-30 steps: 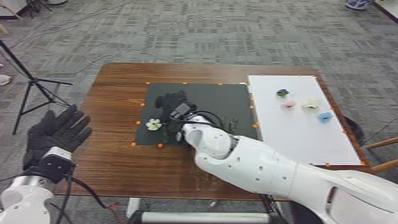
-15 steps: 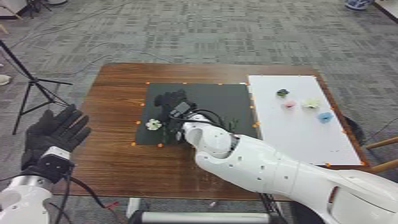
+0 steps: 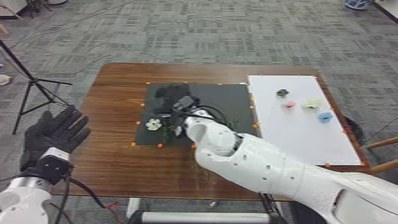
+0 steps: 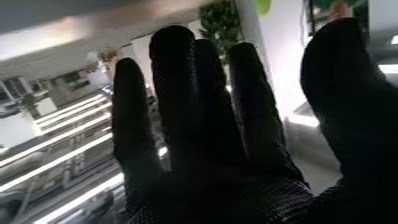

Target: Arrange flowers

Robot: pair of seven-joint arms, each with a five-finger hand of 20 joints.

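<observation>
The white flower lies on the dark mat, near its left edge, and the likeliest harm to it is a sideways knock: the right arm reaches in just beside it, so a swing leftward could push it off the mat onto the bare surface. On that arm's other side are thin green stems, close to the black cables looping from the wrist; a turn or a low withdrawal could snag them and drag them out of line. The right hand is open, fingers straight and thumb spread, with nothing in its grasp. It is above or on the far left part of the mat, which I cannot tell, so a descent there might press down too soon, and with the flower nearer the robot than the fingers, closing now would probably catch nothing. Farther right, the dark, pink, cream and blue blooms lie on the white board; a low rightward sweep could scatter them. The left hand, open beside the surface, poses little risk there.
</observation>
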